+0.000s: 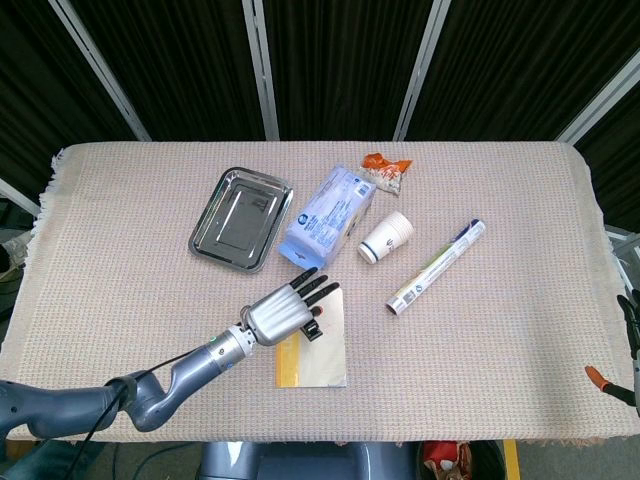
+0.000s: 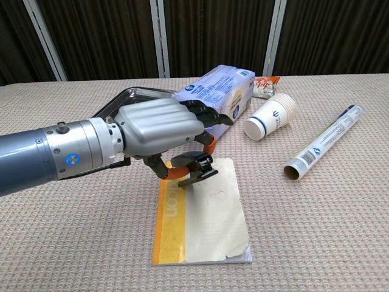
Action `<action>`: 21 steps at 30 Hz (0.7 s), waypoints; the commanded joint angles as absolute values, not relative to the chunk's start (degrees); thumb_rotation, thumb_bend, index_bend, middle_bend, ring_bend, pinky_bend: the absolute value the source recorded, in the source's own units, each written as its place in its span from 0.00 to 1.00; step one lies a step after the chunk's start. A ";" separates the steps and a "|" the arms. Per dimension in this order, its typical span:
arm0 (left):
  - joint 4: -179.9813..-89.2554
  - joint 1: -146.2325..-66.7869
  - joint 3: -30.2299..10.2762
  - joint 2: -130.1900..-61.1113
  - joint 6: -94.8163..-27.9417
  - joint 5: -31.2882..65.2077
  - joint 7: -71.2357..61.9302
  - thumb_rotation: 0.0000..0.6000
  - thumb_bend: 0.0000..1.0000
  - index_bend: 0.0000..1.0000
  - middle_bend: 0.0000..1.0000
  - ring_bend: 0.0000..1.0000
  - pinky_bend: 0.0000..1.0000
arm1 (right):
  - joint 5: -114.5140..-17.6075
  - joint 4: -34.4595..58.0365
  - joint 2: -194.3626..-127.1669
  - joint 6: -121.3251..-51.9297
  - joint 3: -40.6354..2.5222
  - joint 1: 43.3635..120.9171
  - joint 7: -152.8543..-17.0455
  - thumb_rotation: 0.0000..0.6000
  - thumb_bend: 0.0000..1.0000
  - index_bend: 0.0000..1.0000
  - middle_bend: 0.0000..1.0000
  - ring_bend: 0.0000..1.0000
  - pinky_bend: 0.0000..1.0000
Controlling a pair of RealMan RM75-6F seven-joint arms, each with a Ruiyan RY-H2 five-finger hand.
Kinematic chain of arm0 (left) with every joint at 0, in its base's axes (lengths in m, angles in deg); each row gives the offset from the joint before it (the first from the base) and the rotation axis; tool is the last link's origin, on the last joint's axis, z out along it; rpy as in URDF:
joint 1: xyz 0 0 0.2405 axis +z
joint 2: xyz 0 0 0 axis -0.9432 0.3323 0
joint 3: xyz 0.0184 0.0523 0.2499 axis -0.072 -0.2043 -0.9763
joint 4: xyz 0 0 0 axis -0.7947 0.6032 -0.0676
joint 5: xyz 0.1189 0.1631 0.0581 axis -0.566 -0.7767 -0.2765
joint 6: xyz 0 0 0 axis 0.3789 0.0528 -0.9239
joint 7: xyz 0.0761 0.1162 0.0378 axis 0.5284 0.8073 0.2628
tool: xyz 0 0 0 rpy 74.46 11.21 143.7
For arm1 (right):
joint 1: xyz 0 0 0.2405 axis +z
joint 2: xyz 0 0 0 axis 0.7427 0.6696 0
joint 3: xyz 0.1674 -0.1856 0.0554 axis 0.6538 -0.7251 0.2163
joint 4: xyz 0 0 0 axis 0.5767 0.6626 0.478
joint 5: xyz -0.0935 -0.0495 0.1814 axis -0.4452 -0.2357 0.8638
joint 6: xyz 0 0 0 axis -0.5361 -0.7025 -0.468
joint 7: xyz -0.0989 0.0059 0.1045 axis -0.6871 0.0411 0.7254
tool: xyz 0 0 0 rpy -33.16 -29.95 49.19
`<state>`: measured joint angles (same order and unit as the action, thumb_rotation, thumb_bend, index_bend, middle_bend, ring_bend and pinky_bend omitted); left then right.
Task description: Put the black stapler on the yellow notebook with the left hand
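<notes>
While my left hand [image 2: 159,125] hangs over the far left corner of the yellow notebook [image 2: 203,213], it grips the black stapler [image 2: 193,169] from above, fingers curled down around it, and the stapler sits low under my palm, right at the cover; I cannot tell from either view whether it is touching the paper or a shade above it. My judgement is that the placing is almost done, so what matters is a clean set-down. I want the stapler flat on its base before I let go, because in the chest view it looks tilted, its near end dipping toward the cover. I also want it further onto the pale part of the cover, toward the right and near side, since here it lies close to the yellow spine strip and the far edge and could slide off onto the woven cloth [image 1: 500,330]. I should open my fingers gently and lift straight up, so nothing drags the stapler or shifts the notebook. Just beyond my fingers lies the blue-and-white packet [image 1: 331,213], with the steel tray [image 1: 240,219] to its left and the paper cup [image 2: 271,117] to its right; I should keep clear of these when I draw away. My right hand [image 1: 632,340] shows only as a sliver at the right edge, and its fingers stand open.
</notes>
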<state>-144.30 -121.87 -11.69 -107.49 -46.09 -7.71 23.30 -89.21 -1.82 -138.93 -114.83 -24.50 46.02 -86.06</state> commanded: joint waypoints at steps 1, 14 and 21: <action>-143.24 -122.89 -11.68 -108.63 -45.13 -7.46 23.03 1.00 0.53 0.76 0.00 0.00 0.00 | -89.09 -1.86 -138.94 -114.82 -24.45 46.00 -86.10 1.00 0.05 0.00 0.00 0.00 0.00; -145.85 -123.97 -12.72 -107.46 -44.63 -7.67 21.87 1.00 0.31 0.38 0.00 0.00 0.00 | -88.67 -1.58 -138.69 -115.23 -24.27 45.59 -85.27 1.00 0.06 0.00 0.00 0.00 0.00; -147.73 -123.86 -13.58 -105.81 -44.64 -7.53 21.87 1.00 0.27 0.29 0.00 0.00 0.00 | -88.95 -1.81 -138.82 -115.42 -24.29 45.59 -85.61 1.00 0.05 0.00 0.00 0.00 0.00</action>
